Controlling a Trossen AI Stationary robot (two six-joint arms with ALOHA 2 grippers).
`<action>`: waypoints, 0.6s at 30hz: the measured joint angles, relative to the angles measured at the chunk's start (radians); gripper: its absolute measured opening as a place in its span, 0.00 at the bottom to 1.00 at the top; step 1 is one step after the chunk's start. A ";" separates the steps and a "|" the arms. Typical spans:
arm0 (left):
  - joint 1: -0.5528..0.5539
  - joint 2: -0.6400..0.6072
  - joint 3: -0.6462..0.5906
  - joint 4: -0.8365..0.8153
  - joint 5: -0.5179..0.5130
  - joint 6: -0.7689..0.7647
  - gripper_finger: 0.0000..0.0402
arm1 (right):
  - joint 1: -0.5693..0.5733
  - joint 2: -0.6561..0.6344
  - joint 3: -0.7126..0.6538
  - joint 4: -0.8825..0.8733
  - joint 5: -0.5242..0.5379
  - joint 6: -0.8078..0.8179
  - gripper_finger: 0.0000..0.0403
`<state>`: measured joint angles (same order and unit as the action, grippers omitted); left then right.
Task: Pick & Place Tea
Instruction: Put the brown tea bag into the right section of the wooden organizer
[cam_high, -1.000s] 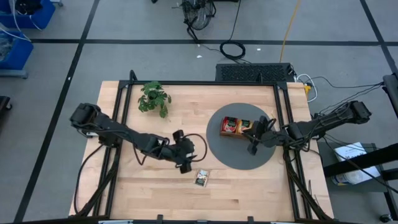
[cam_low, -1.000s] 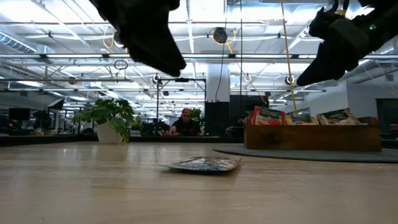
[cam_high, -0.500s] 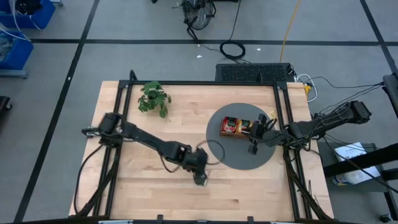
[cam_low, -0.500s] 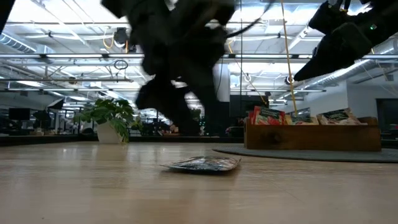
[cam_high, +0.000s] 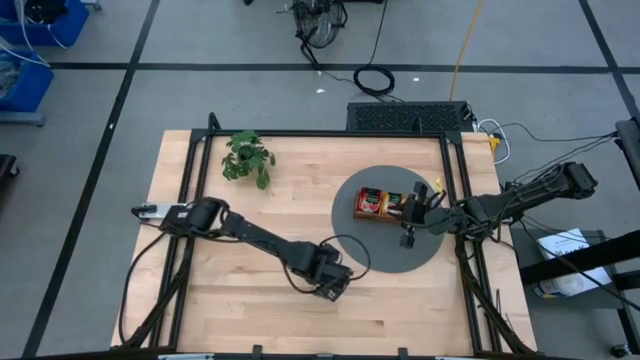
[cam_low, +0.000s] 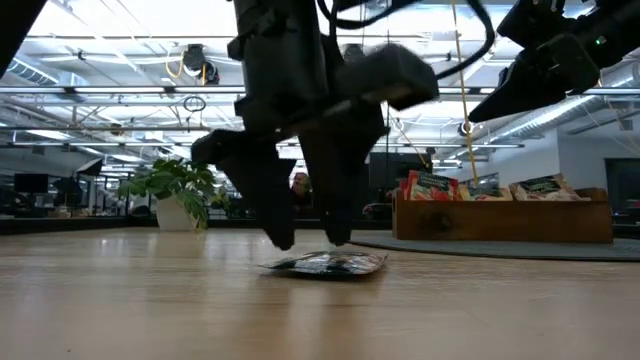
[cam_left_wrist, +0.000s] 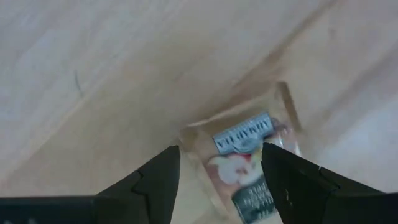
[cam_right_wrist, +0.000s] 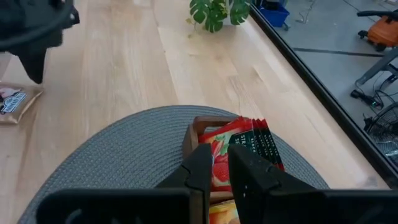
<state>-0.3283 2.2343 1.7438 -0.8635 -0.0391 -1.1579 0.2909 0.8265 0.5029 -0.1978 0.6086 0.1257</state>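
Observation:
One tea sachet (cam_low: 325, 264) lies flat on the wooden table; its printed face (cam_left_wrist: 245, 163) shows in the left wrist view. My left gripper (cam_low: 310, 238) points down right over it, open, with a fingertip on either side just above it and no contact that I can see. In the high view that gripper (cam_high: 330, 288) hides the sachet. My right gripper (cam_right_wrist: 227, 163) is shut and hangs in the air above the wooden tray (cam_high: 392, 217), with nothing between its fingers. Red sachets (cam_right_wrist: 239, 149) stand upright in the tray.
The tray (cam_low: 500, 222) rests on a round grey mat (cam_high: 390, 255) at the table's right. A small potted plant (cam_high: 248, 158) stands at the far left. Bare wood lies around the loose sachet. Black frame rails border the table (cam_high: 200, 300).
My left gripper has swung from above the table's middle toward the near right and come down over the sachet, rolling its wrist until the fingers point down astride it. The sachet has stayed where it lay.

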 joint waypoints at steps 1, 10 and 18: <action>0.001 0.007 0.000 0.000 -0.001 -0.025 0.57 | 0.000 0.000 0.000 0.000 0.000 0.000 0.11; -0.005 0.033 0.003 0.048 -0.007 -0.094 0.57 | 0.000 0.000 0.000 0.000 -0.001 -0.008 0.11; -0.037 0.046 -0.002 0.039 -0.046 -0.080 0.57 | 0.000 0.000 0.000 0.000 -0.002 -0.011 0.11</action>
<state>-0.3657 2.2802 1.7416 -0.8247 -0.0852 -1.2382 0.2909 0.8265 0.5026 -0.1978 0.6067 0.1150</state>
